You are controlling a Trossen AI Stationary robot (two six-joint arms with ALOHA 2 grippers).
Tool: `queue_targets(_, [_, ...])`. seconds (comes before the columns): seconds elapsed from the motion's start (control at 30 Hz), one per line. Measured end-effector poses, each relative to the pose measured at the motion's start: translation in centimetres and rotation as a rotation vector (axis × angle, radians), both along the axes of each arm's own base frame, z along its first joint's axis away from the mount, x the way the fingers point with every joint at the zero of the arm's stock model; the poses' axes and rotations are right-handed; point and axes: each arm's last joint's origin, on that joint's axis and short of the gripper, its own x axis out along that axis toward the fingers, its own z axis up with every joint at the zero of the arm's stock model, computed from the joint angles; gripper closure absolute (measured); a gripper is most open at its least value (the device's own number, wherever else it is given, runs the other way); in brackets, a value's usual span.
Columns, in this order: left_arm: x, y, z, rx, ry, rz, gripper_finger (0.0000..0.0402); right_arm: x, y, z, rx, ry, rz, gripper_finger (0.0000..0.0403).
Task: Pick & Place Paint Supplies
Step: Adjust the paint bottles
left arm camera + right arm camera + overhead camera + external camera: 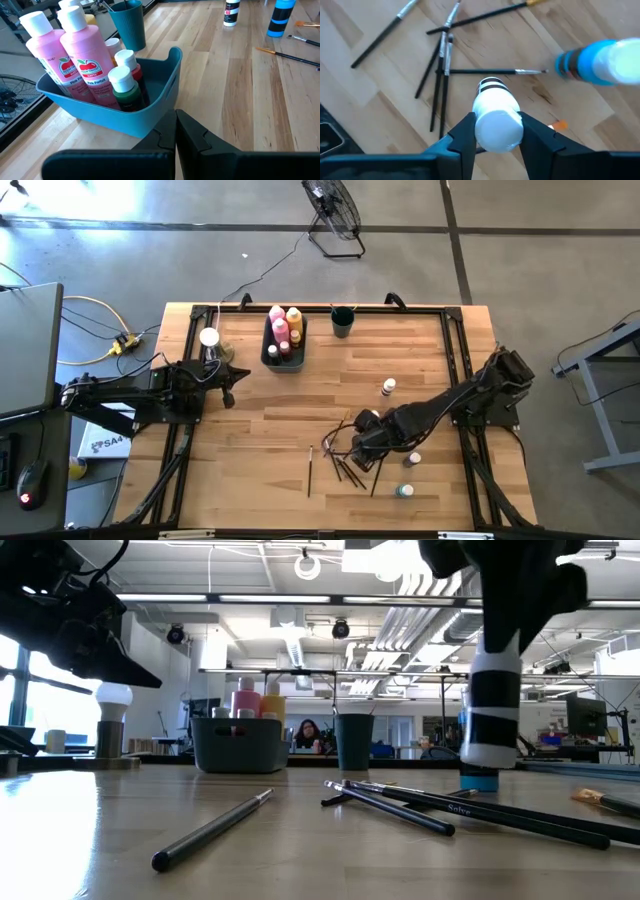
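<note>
Right wrist and low views: right gripper [495, 137] half open, clamped on a white-capped small bottle [495, 117] above scattered brushes [440, 75] — hidden from overhead. Left gripper [175, 130] closed, empty, near bin [160, 95] — pink bottles [85, 55], green bottle [122, 90] inside.

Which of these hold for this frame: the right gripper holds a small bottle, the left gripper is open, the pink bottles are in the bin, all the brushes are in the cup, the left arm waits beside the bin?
1. The right gripper is shut on a small white-capped bottle. True.
2. The left gripper is open. False: its fingers are shut and empty.
3. The pink squeeze bottles stand in the blue bin. True.
4. All paintbrushes are in the teal cup. False: several lie loose on the table.
5. The left arm waits beside the bin. True.
</note>
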Motion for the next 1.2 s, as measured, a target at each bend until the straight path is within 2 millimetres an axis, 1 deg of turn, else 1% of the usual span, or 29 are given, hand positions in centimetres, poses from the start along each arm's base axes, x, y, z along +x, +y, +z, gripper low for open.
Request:
queue_targets(0.23, [0.0, 0.0, 0.0, 0.000, 0.000, 0.000, 0.0402, 1.9, -2.1, 0.4, 0.026, -0.088, 0.070, 0.0288])
queue_targets(0.43, [0.0, 0.0, 0.0, 0.004, 0.002, -0.001, 0.0402, 2.9, -4.3, 1.4, -0.007, -0.118, 0.103, 0.0283])
queue_targets(0.57, [0.0, 0.0, 0.0, 0.004, 0.002, -0.001, 0.0402, 3.6, -5.9, 2.2, -0.035, -0.146, 0.124, 0.0287])
queue_targets(0.77, [0.0, 0.0, 0.0, 0.004, 0.002, -0.001, 0.0402, 4.3, -8.8, 3.0, -0.070, -0.154, 0.137, 0.0284])
queue_targets(1.2, [0.0, 0.0, 0.0, 0.004, 0.002, -0.001, 0.0402, 4.6, -15.3, 3.4, -0.119, -0.151, 0.143, 0.0288])
